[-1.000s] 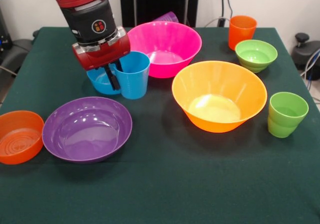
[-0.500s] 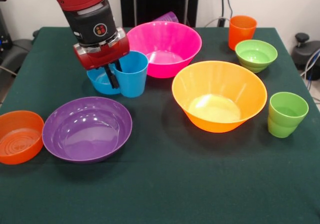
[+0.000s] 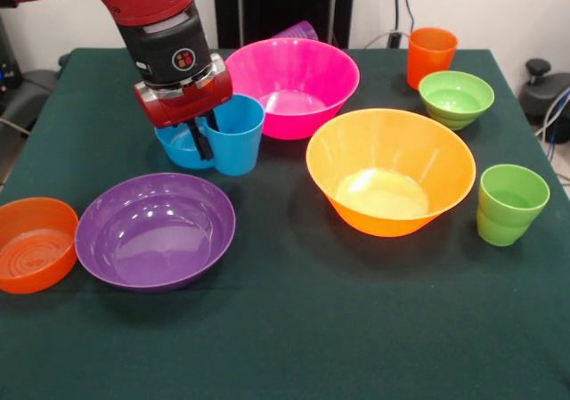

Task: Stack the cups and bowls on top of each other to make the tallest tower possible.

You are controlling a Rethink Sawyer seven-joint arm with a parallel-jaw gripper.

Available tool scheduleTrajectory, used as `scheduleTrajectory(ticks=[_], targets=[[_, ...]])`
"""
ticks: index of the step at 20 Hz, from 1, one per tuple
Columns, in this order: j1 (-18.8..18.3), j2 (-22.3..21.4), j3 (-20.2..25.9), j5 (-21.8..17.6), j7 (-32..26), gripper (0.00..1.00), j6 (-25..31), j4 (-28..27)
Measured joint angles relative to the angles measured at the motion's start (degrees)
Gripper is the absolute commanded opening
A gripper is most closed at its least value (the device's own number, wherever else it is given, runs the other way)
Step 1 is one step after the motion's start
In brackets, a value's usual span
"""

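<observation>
On a dark green table (image 3: 294,329), seen from across it, a red and black robot arm reaches down from the upper left. Its gripper (image 3: 203,134) hangs at the rim of a sky blue cup (image 3: 236,134), with one dark finger (image 3: 205,139) down outside the cup's wall on the left and another seeming to go inside the rim, so it appears closed on the cup wall. The cup is held upright just above the table. Touching it on the left, partly hidden under the gripper, is a small blue bowl (image 3: 178,149).

Just behind the cup sits a large pink bowl (image 3: 294,84), and the top of a purple cup (image 3: 298,31) peeks over its far rim. To the right of centre is a large yellow-orange bowl (image 3: 390,170). At the far right corner an orange cup (image 3: 431,55) stands upright, with a small green bowl (image 3: 456,98) just in front of it. A lime green cup (image 3: 510,203) with a stepped base stands at the right edge, near the yellow-orange bowl.

In the near left, a wide shallow purple bowl (image 3: 156,230) sits beside a small orange bowl (image 3: 36,244) at the left edge, their rims almost touching.
</observation>
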Motion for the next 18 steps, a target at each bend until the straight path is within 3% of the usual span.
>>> scheduleTrajectory(ticks=[18], targets=[[2.4,1.0,-0.4,-0.4,0.0,0.0,-5.2,0.2]])
